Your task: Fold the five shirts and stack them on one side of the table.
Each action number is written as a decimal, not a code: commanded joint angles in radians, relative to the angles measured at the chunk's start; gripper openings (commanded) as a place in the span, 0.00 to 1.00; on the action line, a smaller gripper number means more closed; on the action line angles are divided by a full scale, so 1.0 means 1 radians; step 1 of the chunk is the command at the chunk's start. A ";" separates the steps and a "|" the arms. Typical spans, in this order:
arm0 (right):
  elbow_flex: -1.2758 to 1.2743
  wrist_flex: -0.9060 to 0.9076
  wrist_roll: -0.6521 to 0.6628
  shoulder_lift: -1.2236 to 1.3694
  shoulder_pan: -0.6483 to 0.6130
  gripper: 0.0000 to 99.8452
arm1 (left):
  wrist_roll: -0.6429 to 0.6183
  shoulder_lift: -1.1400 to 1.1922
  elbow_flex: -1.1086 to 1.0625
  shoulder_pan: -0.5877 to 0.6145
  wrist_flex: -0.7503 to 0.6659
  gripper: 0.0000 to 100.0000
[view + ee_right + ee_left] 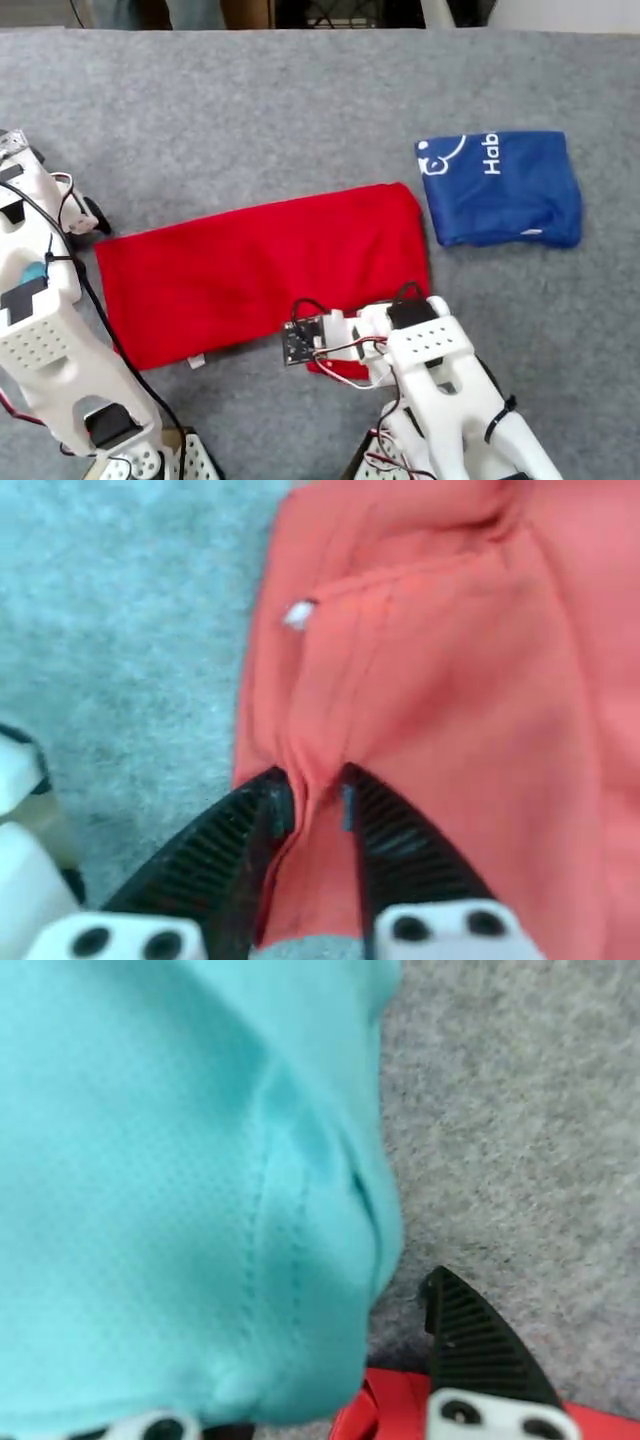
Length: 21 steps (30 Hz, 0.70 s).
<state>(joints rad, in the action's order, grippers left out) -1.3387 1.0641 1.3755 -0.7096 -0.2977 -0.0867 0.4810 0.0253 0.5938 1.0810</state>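
A red shirt (260,275), folded into a long strip, lies across the middle of the table. My right gripper (310,790) is at its near edge (335,362), closing on a ridge of the red shirt (430,680). A folded blue shirt (500,188) rests at the right. My left gripper (88,220) sits by the red shirt's left end. In the left wrist view a turquoise shirt (180,1180) hangs very close in front of the gripper and hides most of it, with a corner of the red shirt (385,1410) beside it.
The table is covered in grey carpet (250,110). The left arm's white body (45,340) stands along the left edge. A small circuit board with wires (300,340) sticks out from the right arm over the red shirt's near edge.
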 commanded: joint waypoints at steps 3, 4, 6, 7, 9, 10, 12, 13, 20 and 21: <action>-0.019 -0.032 -0.044 0.013 -0.011 0.01 | -0.011 0.003 0.054 0.025 -0.041 0.22; -0.010 -0.040 -0.071 0.013 -0.011 0.01 | -0.011 0.003 0.054 0.025 -0.043 0.22; 0.042 -0.026 -0.112 0.018 -0.011 0.01 | -0.011 0.003 0.054 0.025 -0.043 0.22; 0.081 0.000 -0.115 0.018 -0.011 0.01 | -0.011 0.003 0.054 0.025 -0.043 0.22; 0.168 0.074 -0.115 0.019 -0.011 0.01 | -0.011 0.003 0.054 0.025 -0.044 0.22; 0.216 0.110 -0.114 0.019 -0.012 0.01 | -0.011 0.003 0.054 0.025 -0.044 0.22; 0.315 0.175 -0.114 0.041 -0.012 0.01 | -0.011 0.003 0.054 0.025 -0.044 0.22; 0.369 0.203 -0.114 0.064 -0.012 0.01 | -0.011 0.003 0.054 0.025 -0.044 0.22; 0.799 0.313 -0.112 0.432 -0.011 0.01 | -0.011 0.003 0.054 0.025 -0.044 0.22; 0.866 0.322 -0.112 0.499 -0.011 0.01 | -0.011 0.003 0.054 0.025 -0.044 0.22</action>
<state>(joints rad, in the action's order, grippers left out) -0.6866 1.3556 1.2727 -0.3659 -0.2977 -0.0867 0.4810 0.0253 0.5938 1.0810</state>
